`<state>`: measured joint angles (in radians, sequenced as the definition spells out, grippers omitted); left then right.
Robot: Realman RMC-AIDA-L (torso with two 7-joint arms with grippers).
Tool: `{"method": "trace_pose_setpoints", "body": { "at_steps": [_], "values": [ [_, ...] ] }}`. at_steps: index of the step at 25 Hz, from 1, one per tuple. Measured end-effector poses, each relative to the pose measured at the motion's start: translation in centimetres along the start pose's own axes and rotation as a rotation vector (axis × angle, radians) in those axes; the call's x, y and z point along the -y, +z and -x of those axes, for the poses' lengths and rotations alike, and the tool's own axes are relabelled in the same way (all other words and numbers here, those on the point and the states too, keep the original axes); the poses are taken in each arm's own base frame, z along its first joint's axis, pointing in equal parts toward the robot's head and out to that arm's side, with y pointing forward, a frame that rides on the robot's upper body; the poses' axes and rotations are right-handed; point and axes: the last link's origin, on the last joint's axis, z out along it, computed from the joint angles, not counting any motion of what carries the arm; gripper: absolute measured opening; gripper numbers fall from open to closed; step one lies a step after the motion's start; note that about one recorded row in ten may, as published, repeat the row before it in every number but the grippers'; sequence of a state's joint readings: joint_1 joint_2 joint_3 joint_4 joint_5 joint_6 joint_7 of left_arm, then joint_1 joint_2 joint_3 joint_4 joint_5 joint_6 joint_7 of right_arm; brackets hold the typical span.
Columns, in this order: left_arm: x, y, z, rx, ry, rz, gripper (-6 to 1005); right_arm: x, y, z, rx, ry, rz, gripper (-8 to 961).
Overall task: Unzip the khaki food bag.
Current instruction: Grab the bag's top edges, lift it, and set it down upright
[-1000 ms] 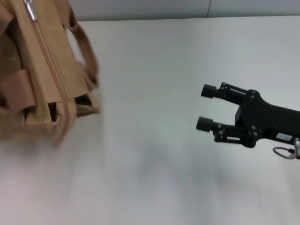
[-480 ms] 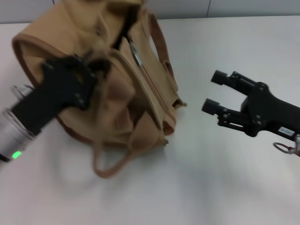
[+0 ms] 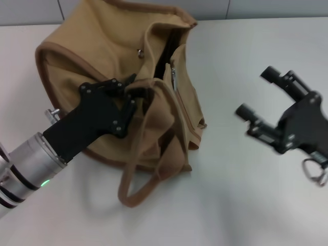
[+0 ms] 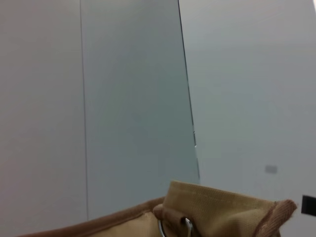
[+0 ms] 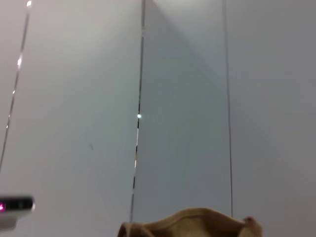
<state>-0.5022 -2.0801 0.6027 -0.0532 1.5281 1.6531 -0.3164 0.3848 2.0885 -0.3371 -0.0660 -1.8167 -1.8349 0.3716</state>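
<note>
The khaki food bag (image 3: 123, 77) slumps at far left; the left gripper (image 3: 134, 92) clamps a strap handle (image 3: 146, 148) (presumably steadying it); the right gripper (image 3: 259, 95), fingers apart, waits right, well clear of the zipper pull (image 3: 173, 79).

Left gripper (image 3: 134, 91) on khaki food bag (image 3: 102, 61) strap

Bag dragged in, right gripper backing off

The bag (image 3: 102, 66) sits more central, mouth gaping wider; the right gripper (image 3: 259, 92) is farther right, turned.
</note>
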Motion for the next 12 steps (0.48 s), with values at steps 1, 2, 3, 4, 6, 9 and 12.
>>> {"method": "trace_pose_setpoints", "body": {
  "at_steps": [1,2,3,4,6,9,12],
  "values": [
    [-0.1,0.3,-0.1,-0.007,-0.006,0.007,119,0.0,0.0,0.0,0.000,0.000,0.000,840],
    [-0.2,0.4,-0.1,-0.011,-0.009,0.011,120,-1.0,0.4,-0.6,-0.002,-0.071,-0.025,840],
    [-0.3,0.8,-0.2,-0.016,-0.015,0.017,121,-1.6,0.8,-1.1,-0.014,-0.122,-0.052,840],
    [-0.3,1.1,-0.2,-0.020,-0.020,0.021,122,-2.7,1.7,-2.3,-0.057,-0.206,-0.125,840],
    [-0.4,1.4,-0.3,-0.022,-0.026,0.025,124,-3.2,2.4,-2.9,-0.090,-0.247,-0.169,840],
    [-0.3,1.8,-0.3,-0.024,-0.025,0.032,127,-4.4,4.2,-4.1,-0.177,-0.293,-0.253,840],
    [-0.4,1.9,-0.3,-0.024,-0.026,0.033,130,-4.6,4.9,-4.3,-0.197,-0.286,-0.273,839]
  ]
}}
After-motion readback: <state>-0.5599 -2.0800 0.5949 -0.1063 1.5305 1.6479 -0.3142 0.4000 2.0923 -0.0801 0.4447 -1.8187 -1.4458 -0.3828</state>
